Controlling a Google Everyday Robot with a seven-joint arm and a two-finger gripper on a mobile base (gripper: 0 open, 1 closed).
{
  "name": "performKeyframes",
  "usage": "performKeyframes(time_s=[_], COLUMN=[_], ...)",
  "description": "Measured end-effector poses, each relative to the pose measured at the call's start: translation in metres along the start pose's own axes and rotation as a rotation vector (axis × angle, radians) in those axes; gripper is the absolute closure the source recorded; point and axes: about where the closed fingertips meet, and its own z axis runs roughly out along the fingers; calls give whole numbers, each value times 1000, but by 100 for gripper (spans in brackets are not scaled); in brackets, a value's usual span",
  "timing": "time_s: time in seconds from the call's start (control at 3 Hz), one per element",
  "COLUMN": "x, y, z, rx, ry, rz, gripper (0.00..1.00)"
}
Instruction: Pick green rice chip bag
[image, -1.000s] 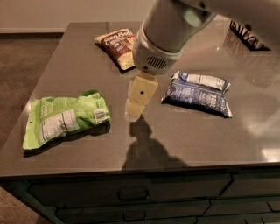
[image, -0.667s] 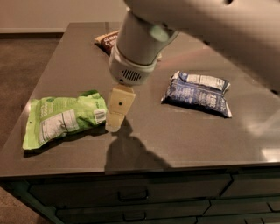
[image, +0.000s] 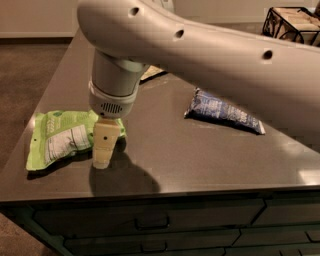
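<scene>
Green rice chip bag (image: 60, 137): lies flat on the grey counter (image: 175, 150), label panel up, directly left of the gripper (image: 102, 159); its right edge sits under and behind the cream-coloured gripper, and contact cannot be confirmed. Gripper: points down at a tilt, tip at or just above the counter surface beside the bag's near right corner; whether it is spread or pressed together cannot be told, and nothing is seen pinched in it. Compared with one second ago, the gripper has shifted leftward from the open space between the two front bags to the green bag's edge, and sits lower. Arm (image: 200, 50): now crosses the upper frame from the right, far larger than before. Blue-and-white bag (image: 222, 111): well to the gripper's right, unmoved on the counter. Brown-and-yellow bag (image: 152, 73): behind the gripper, now mostly hidden by the wrist. Wire basket (image: 292, 22): far right rear. Drawers (image: 150, 220): below the counter front.
</scene>
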Motion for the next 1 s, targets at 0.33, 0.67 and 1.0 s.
performKeyframes(time_s=[0.33,0.67,1.0], x=[-13,-20,-21], y=[-2,-6,-13], z=[24,39,41], rx=[-22,-36,-39], ry=[18,38,39], rz=[-12,-18,-10], gripper=[0,18,41])
